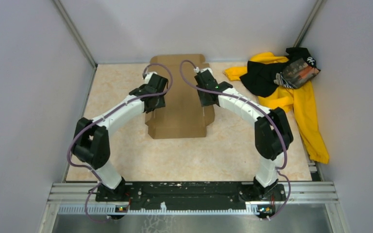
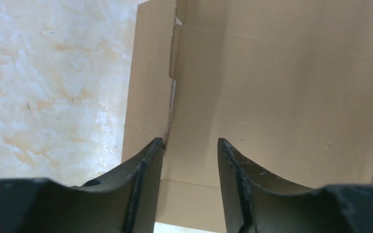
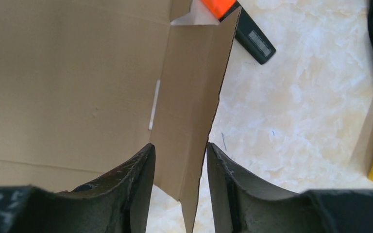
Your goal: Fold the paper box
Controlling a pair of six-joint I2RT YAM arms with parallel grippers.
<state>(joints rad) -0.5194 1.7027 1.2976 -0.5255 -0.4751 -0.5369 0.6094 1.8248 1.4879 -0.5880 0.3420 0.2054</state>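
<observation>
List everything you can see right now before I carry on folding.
box: one, brown cardboard, mid-table, between the two grippers.
clothes: one pile, yellow and black, far right corner.
small tool: one, orange and black, by the box's far right corner; kind unclear.
table: one, pale marbled, under everything.
arms: two, white and black, left arm and right arm, both reaching over the box.
grippers: two, black; left gripper over the box's left fold, right gripper at its right flap; both open.
</observation>
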